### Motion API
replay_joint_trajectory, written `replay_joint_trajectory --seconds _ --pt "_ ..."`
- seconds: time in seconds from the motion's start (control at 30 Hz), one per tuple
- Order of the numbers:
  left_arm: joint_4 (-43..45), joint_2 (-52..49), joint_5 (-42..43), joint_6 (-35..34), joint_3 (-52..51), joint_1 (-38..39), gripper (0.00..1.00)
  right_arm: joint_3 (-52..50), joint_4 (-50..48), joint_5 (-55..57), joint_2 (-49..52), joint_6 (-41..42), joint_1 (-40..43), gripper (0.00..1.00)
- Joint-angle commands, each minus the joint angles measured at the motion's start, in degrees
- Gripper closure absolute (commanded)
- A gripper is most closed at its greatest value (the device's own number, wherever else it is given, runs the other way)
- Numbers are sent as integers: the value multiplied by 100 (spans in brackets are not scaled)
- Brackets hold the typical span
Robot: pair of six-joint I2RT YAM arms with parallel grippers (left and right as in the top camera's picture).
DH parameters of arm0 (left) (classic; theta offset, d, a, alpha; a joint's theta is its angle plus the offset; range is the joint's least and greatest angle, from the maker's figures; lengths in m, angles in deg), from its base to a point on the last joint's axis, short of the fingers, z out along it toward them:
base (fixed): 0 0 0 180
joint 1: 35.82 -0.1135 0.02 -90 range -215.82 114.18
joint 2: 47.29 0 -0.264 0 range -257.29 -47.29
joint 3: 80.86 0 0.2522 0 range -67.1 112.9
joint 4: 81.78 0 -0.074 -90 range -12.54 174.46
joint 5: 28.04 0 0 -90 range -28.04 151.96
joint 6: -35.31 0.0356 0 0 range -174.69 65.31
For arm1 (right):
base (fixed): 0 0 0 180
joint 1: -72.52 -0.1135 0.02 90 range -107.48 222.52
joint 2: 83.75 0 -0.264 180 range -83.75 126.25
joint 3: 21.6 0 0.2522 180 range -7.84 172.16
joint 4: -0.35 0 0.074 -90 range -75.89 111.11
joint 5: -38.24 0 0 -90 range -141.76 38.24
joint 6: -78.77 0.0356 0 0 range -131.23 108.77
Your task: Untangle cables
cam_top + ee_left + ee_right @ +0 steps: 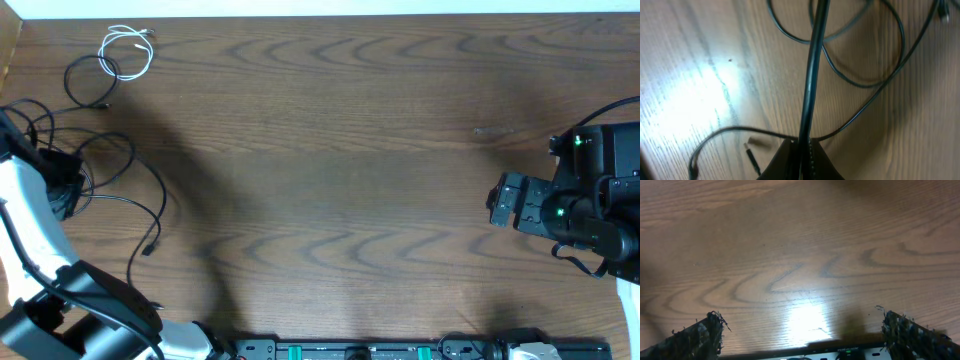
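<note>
**Overhead and 2 wrist views.** The left gripper (801, 152) is pinched closed on 1 black cable (812, 75). This cable runs straight up from the jaws, apparently raised so that it comes clear of the loops lying under it.

The other black cables (125, 180) sprawl in loose loops at the left edge of the table (350, 150), around that gripper. 1 plug (150, 247) trails toward the near side.

A white cable (127, 50) is coiled in the far left corner, beside a separate black loop (88, 85). Whether the 2 touch or merely overlap in view cannot be told.

The right gripper (800, 330) is spread wide and holds nothing. It is parked over bare wood well apart from the cables, probably to keep out of the left arm's way.

Judged stage: separation under way, with several black cables not yet uncrossed.
</note>
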State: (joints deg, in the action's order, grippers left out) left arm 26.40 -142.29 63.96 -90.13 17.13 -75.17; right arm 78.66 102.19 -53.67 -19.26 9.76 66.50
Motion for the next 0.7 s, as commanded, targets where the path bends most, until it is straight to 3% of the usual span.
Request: replay_joint_trajectory --seconds 0.0,0.1,0.4,0.67 --pt "-44 442 -205 -758 33 -210 93 26 7 26 2 37 35 1" --pt "-116 669 -203 -1241 33 -455 92 26 9 26 0 37 35 1" --pt "-461 778 -203 -1700 33 -1172 93 26 7 26 2 37 35 1" --pt "-444 734 -199 -1722 33 -1539 93 26 7 26 2 37 35 1"
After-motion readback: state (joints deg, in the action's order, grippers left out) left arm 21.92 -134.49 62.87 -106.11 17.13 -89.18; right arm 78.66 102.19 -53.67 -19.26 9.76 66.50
